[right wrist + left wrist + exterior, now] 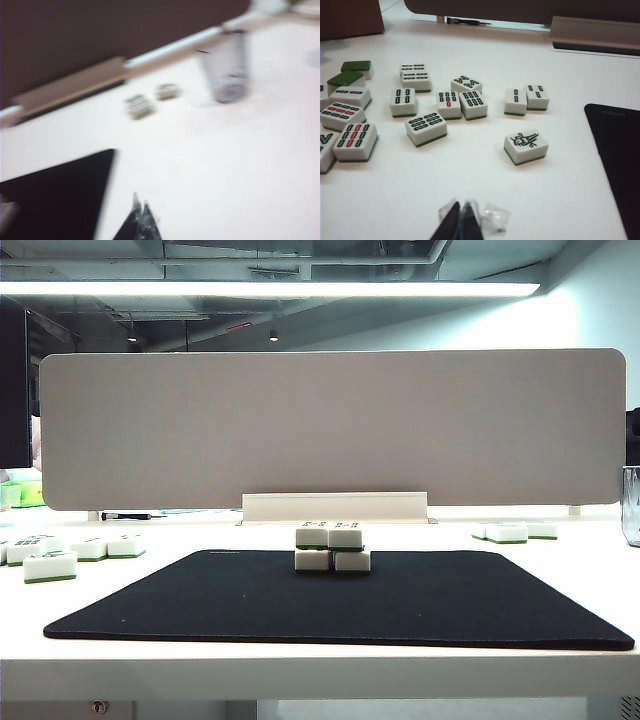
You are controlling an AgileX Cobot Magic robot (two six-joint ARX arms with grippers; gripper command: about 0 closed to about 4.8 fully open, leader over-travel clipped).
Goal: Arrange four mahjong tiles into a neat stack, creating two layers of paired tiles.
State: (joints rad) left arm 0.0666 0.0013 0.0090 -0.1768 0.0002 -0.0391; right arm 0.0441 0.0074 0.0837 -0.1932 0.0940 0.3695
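Four mahjong tiles form the stack (pixel 333 549), two wide and two high, at the back middle of the black mat (pixel 340 605). Neither arm shows in the exterior view. In the left wrist view my left gripper (pixel 462 206) is shut with nothing in it, over bare white table beside the mat's edge (pixel 620 160). The right wrist view is blurred; my right gripper (pixel 140 202) has its tips together, empty, over white table next to a corner of the mat (pixel 55 195). Part of the stack shows at the left edge of the right wrist view.
Loose tiles (pixel 50 565) lie on the table to the left, seen close as a scattered group (pixel 426 128). More tiles (pixel 507 532) lie at the right, near a clear cup (pixel 631 505). A grey divider panel (pixel 330 425) stands behind the mat.
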